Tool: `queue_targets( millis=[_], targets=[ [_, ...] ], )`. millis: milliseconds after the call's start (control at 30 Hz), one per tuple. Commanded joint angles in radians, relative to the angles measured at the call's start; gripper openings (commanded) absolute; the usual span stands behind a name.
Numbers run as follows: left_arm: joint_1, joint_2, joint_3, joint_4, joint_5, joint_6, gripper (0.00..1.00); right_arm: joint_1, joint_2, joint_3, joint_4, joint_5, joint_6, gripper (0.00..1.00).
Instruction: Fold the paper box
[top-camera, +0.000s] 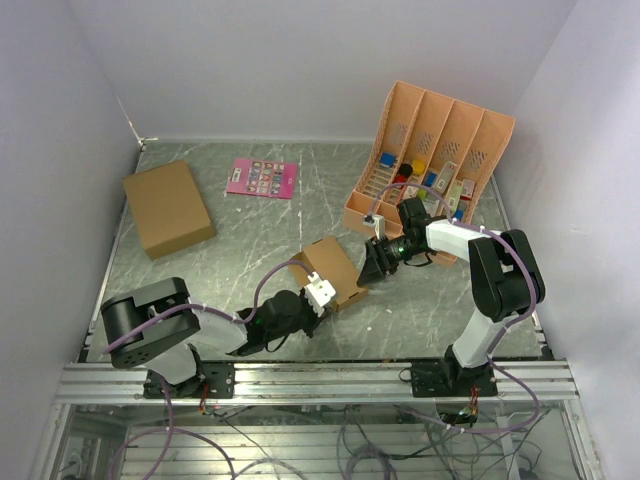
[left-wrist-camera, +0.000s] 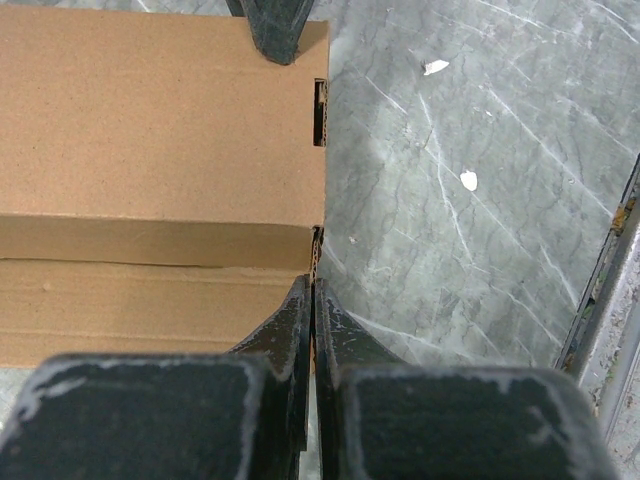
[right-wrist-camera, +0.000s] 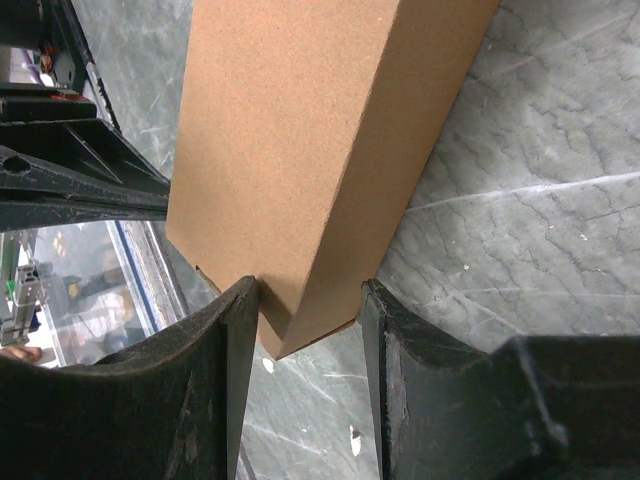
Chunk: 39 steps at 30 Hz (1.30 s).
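Paper box (top-camera: 335, 270) sits mid-way across the table (top-camera: 250, 225), caught from both sides: left gripper (left-wrist-camera: 313, 300) pinched shut on its near edge, right gripper (right-wrist-camera: 308, 310) half-spread, jaws clamping the right side, facing it; both equally close, long axis hard to call

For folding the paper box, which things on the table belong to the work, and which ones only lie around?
Belongs to the job:
- the paper box

Only lying about:
- larger cardboard box
- pink card
- orange file rack with small items inside
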Motion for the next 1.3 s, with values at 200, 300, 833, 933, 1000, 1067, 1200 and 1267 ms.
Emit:
queue_targets(
  millis=[200, 300, 833, 933, 1000, 1067, 1200, 1267],
  targets=[
    [0.010, 0.009, 0.000, 0.082, 0.009, -0.033, 0.07, 0.014, 0.046, -0.008, 0.024, 0.154, -0.047, 0.43],
    [0.010, 0.012, 0.024, 0.042, 0.008, -0.041, 0.07, 0.016, 0.046, -0.008, 0.024, 0.153, -0.048, 0.43],
    [0.029, -0.020, 0.140, -0.159, 0.000, -0.072, 0.07, 0.020, 0.049, -0.007, 0.021, 0.152, -0.053, 0.43],
    [0.032, -0.028, 0.158, -0.188, -0.001, -0.067, 0.07, 0.021, 0.049, -0.007, 0.021, 0.150, -0.052, 0.43],
    [0.033, -0.038, 0.165, -0.202, -0.003, -0.063, 0.07, 0.022, 0.049, -0.007, 0.021, 0.151, -0.052, 0.43],
    [0.034, -0.047, 0.171, -0.215, -0.006, -0.060, 0.07, 0.022, 0.048, -0.007, 0.022, 0.151, -0.053, 0.43],
    [0.036, -0.059, 0.197, -0.255, -0.006, -0.056, 0.07, 0.021, 0.049, -0.007, 0.021, 0.151, -0.052, 0.43],
    [0.036, -0.056, 0.216, -0.277, 0.002, -0.054, 0.07, 0.022, 0.049, -0.006, 0.019, 0.150, -0.053, 0.43]
  ],
)
